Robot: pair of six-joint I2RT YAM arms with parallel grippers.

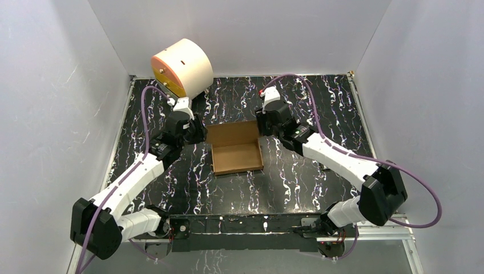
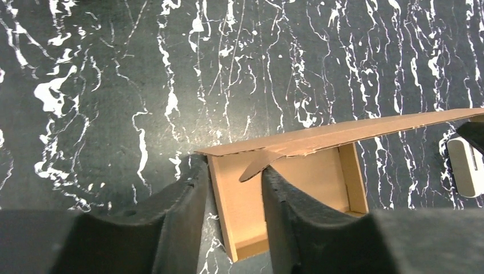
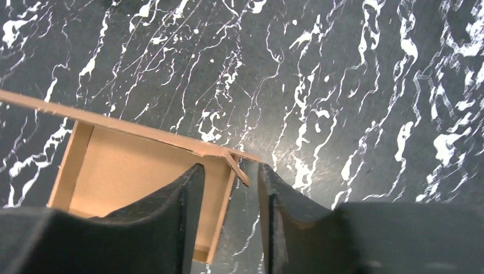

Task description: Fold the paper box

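Observation:
The paper box (image 1: 237, 154) is a shallow brown cardboard tray in the middle of the table, with its lid flap (image 1: 231, 133) standing up along the far side. My left gripper (image 1: 201, 132) is at the box's far left corner. In the left wrist view it (image 2: 231, 177) is open at the raised flap's left end, with a small rounded tab (image 2: 259, 165) touching one finger. My right gripper (image 1: 261, 127) is at the far right corner. It (image 3: 228, 171) is open at the raised flap's right end, gripping nothing.
A cream cylinder with an orange face (image 1: 182, 67) lies at the back left, just behind the left arm. White walls close in the black marbled table (image 1: 319, 103) on three sides. The arms' bases are mounted on the near rail (image 1: 245, 225).

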